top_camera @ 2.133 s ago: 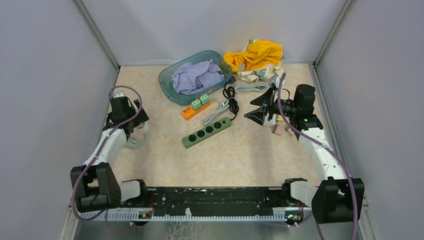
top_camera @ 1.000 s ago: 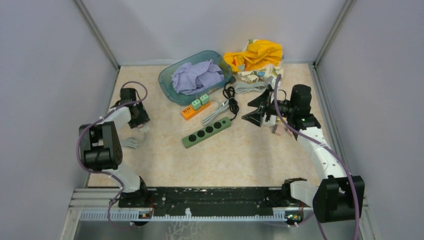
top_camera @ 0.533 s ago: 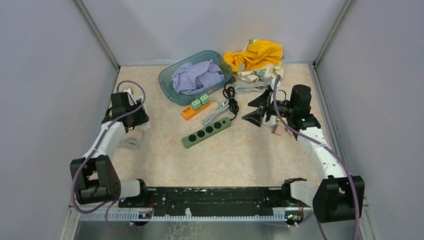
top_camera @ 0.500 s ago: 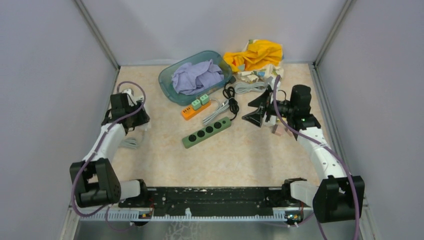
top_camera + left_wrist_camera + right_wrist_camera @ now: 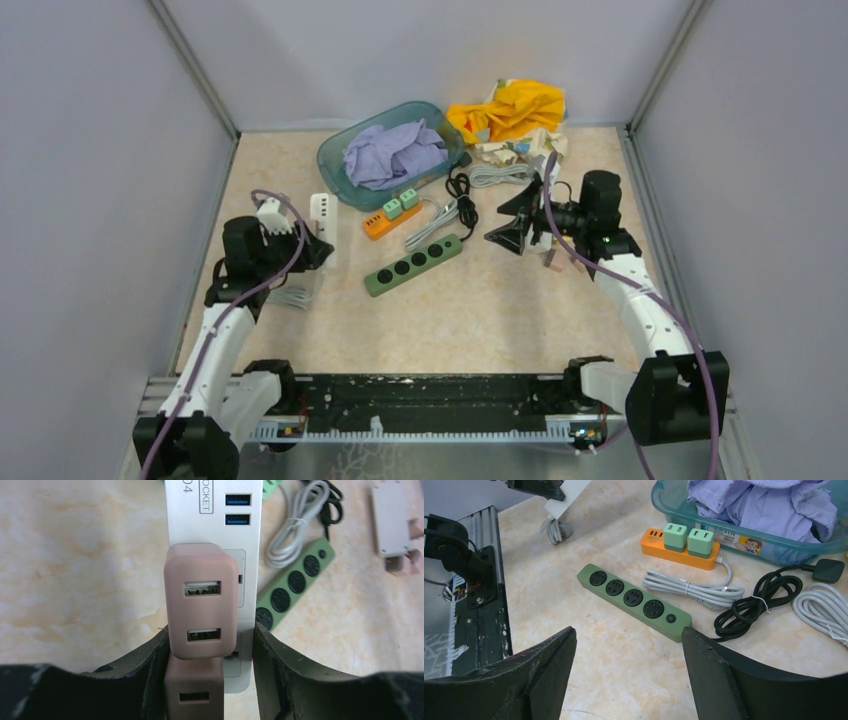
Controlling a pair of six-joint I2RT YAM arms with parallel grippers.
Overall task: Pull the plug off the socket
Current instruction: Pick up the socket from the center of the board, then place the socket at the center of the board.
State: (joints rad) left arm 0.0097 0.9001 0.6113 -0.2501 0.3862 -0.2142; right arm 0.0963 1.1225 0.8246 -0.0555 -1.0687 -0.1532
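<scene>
- The left gripper is clamping the white power strip by its two long sides, beside the left edge of the worktop. The strip appears to be raised off the surface, with its grey cord bundle lying beneath it.
- The pink USB adapter is sitting fully seated in the strip's face, level with the fingertips. No gap is showing at its base, so the plug is not yet out of the socket.
- A second pink adapter is sitting between the fingers, closer to the wrist. Which of the two adapters is the target cannot be told.
- The right gripper is hovering near the right edge with its fingers spread and nothing between them. It is well apart from the white power strip.
- Judged progress: the bracing hold is in place and extraction is not yet starting. The right gripper needs to cross the worktop, close on an adapter and draw it straight off the strip's face.
- The green power strip is lying at the centre with its sockets unoccupied.
- Toward the far edge, the orange power strip is carrying two green adapters just beside the teal basin. Neither gripper is touching these.
</scene>
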